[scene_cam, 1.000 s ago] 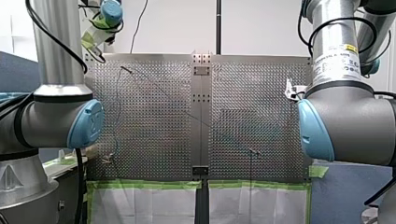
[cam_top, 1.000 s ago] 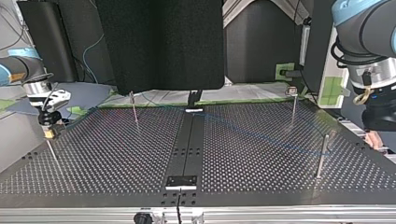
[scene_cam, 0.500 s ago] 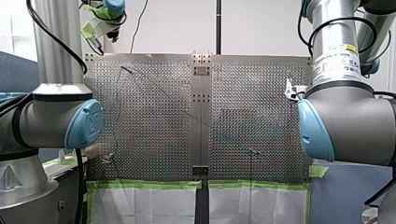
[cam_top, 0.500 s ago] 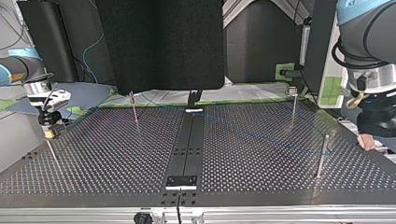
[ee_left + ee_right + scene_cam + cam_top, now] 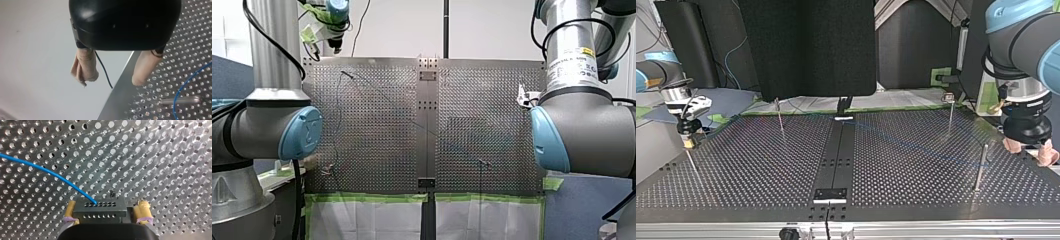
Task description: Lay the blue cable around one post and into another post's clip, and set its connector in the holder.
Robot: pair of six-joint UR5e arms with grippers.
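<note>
While my right gripper point(image 5: 106, 206) is clamped on the black connector point(image 5: 98, 210), yellow pads point(image 5: 143, 210) tight on both its ends, the blue cable point(image 5: 50, 171) leaves one hole in the connector's face and curves off over the perforated table point(image 5: 162, 157). Top view: that gripper sits at the view's left, low over the table's side edge, w/ a thin rod point(image 5: 691, 161) right under it. Touching or not, can't tell. Over to my left gripper point(image 5: 111, 81): fingers spread wide, beige pads point(image 5: 142, 70) well apart, nothing held, just a thin black wire point(image 5: 103, 71) running behind the gap. One finger hangs over the table's rim, the other out past the edge. Top view puts it at the view's right, above the side edge, near a short post point(image 5: 981, 167). Ahead of those fingers the cable bends close by a metal post point(image 5: 180, 100). Around it or only beside it, can't tell from here. Across the table the cable shows as a faint blue line from approx the center strip point(image 5: 836, 155) toward the short post. Farther back stand a tall post point(image 5: 779, 115) at the top view's left and a post w/ a small block on top point(image 5: 950, 111) at its right.
</note>
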